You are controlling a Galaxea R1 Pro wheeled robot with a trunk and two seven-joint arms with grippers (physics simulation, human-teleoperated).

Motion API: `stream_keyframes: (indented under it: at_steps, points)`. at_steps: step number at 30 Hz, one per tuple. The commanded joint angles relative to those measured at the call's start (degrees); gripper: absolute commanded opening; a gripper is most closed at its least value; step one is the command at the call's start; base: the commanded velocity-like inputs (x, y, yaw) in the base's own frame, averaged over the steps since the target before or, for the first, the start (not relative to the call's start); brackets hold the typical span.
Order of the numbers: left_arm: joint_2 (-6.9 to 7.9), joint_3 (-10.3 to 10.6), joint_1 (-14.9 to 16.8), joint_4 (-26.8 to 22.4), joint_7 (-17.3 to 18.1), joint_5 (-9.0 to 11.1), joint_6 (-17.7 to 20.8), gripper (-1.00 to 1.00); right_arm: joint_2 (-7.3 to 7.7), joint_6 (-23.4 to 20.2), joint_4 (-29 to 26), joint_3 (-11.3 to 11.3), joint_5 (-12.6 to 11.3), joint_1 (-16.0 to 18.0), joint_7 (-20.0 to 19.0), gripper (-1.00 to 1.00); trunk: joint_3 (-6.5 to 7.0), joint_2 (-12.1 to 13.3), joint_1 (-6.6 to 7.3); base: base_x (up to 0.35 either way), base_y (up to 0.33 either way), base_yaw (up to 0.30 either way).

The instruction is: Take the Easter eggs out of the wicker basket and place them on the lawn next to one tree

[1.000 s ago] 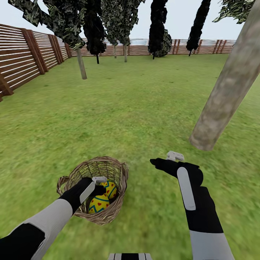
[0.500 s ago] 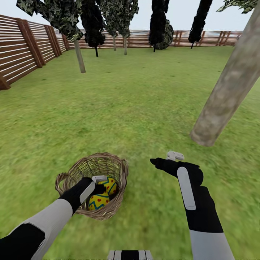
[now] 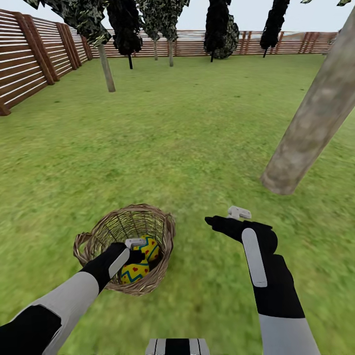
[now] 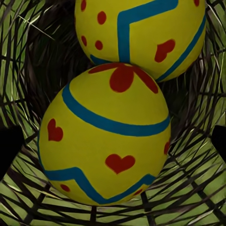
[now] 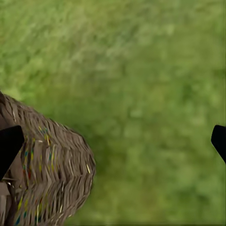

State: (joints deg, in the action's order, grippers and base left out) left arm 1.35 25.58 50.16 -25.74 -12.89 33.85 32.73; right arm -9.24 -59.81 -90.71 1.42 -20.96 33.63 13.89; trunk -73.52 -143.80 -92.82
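The wicker basket (image 3: 98, 231) stands on the lawn (image 3: 172, 148) at lower left. Two yellow Easter eggs with blue zigzags and red marks lie in it, one (image 3: 151, 248) behind the other (image 3: 133, 272). My left gripper (image 3: 137, 257) reaches into the basket just above them. Up close, the nearer egg (image 4: 106, 141) sits between its open fingers (image 4: 5, 146), touching the farther egg (image 4: 141, 33). My right gripper (image 3: 214, 223) hovers open and empty over grass to the basket's right; its wrist view shows the basket's outer wall (image 5: 47, 169). The thick grey-brown tree (image 3: 310, 123) rises at right.
A brown slat fence (image 3: 29, 64) runs along the left and far sides. A thin-trunked tree (image 3: 106, 69) and several dark narrow trees (image 3: 217, 29) stand toward the back. Open grass (image 5: 150, 94) lies between basket and trunk.
The whole view has shifted as the camera moved; fence, trunk and basket sit higher in the picture. The left gripper lies a little nearer the basket's front wall. Both grippers stay open.
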Motion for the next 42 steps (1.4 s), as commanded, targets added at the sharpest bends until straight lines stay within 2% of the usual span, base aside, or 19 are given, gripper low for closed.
stream_keyframes:
  at_steps: [1, 4, 7, 13, 20, 28, 36, 39, 42]
  points:
    - [0.09, 0.4, 0.0, -0.1, -0.5, 0.6, 0.1, 1.0, -0.03, -0.2, -0.1, 0.1, -0.6, 0.0, 0.5, 1.0, -0.27, 0.0, -0.01, 0.0, 0.0, 0.0]
    - [0.13, 0.4, 0.1, -0.2, -0.5, 0.6, 0.0, 1.0, -0.04, -0.2, 0.0, 0.1, -0.6, 0.0, 0.5, 1.0, -0.94, -0.1, -0.09, 0.0, 0.0, 0.0]
    - [0.18, 0.4, 0.1, -0.2, -0.5, 0.6, 0.0, 1.0, -0.03, -0.2, -0.1, 0.1, -0.6, 0.0, 0.5, 1.0, -0.94, -0.1, -0.09, 0.0, 0.0, 0.0]
    - [0.44, 0.4, 0.1, -0.3, -0.5, 0.6, -0.1, 1.0, -0.04, -0.2, 0.0, 0.1, -0.7, 0.0, 0.5, 1.0, -2.27, -0.2, -0.24, 0.0, 0.0, 0.0]
    - [0.57, 0.4, 0.0, -0.4, -0.8, 0.6, -1.1, 1.0, -0.06, -0.2, 0.0, 0.1, -0.7, 0.0, 0.4, 1.0, -2.27, -0.2, -0.24, 0.0, 0.0, 0.0]
    - [0.62, 0.4, 0.0, -0.4, -1.2, 0.6, -2.1, 1.0, -0.07, -0.2, 0.0, 0.0, -0.7, 0.0, 0.4, 1.0, -4.04, -0.3, -0.45, 0.0, 0.0, 0.0]
    - [0.6, 0.4, 0.0, -0.4, -1.3, 0.6, -3.0, 1.0, -0.07, -0.2, 0.0, 0.0, -0.7, 0.0, 0.4, 1.0, -4.04, -0.3, -0.45, 0.0, 0.0, 0.0]
    - [0.59, 0.5, 0.0, -0.4, -1.3, 0.6, -3.3, 1.0, -0.07, -0.2, 0.0, 0.0, -0.7, 0.0, 0.4, 1.0, -4.71, -0.3, -0.53, 0.0, 0.0, 0.0]
    - [0.59, 0.6, 0.0, -0.4, -1.2, 0.6, -3.4, 1.0, -0.07, -0.2, -0.1, 0.0, -0.7, 0.0, 0.4, 1.0, -4.71, -0.3, -0.53, 0.0, 0.0, 0.0]
